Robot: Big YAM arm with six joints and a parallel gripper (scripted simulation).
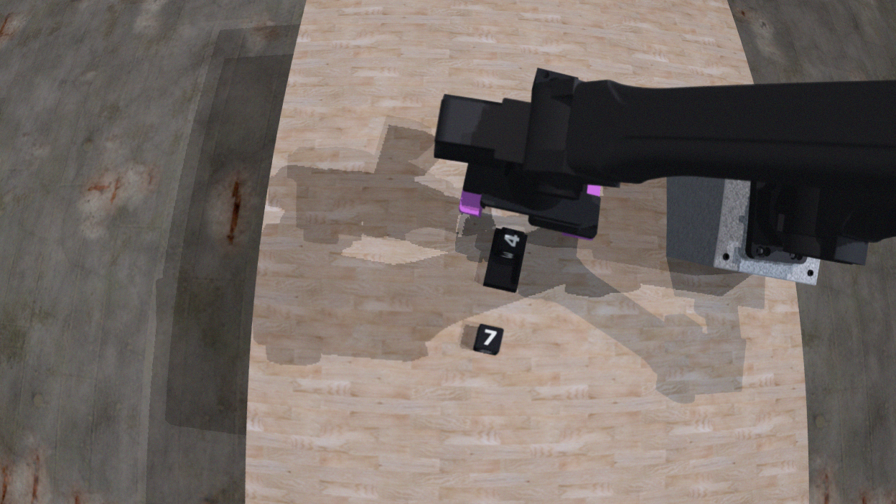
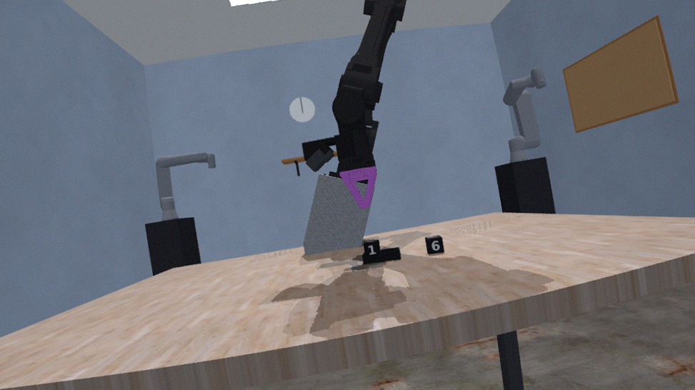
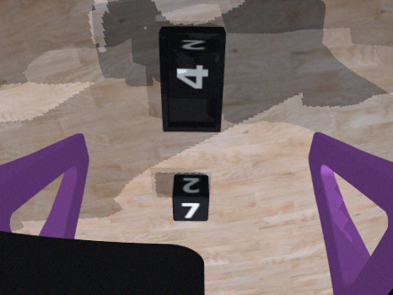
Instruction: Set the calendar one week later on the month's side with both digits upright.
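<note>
A small black tray lies flat on the wooden table. One black cube stands in one half of it, with 4 on top; the other half is empty. In the exterior view this cube shows a 1 toward the camera. The second cube lies loose on the table beside the tray, apart from it, with 7 on top and 6 toward the exterior camera. My gripper hangs well above the tray, open wide and empty. In the wrist view the purple fingers of the gripper frame the tray and the loose cube.
The arm's grey base block stands at the table's far side, behind the tray in the exterior view. Two other grey arms on black pedestals stand behind the table.
</note>
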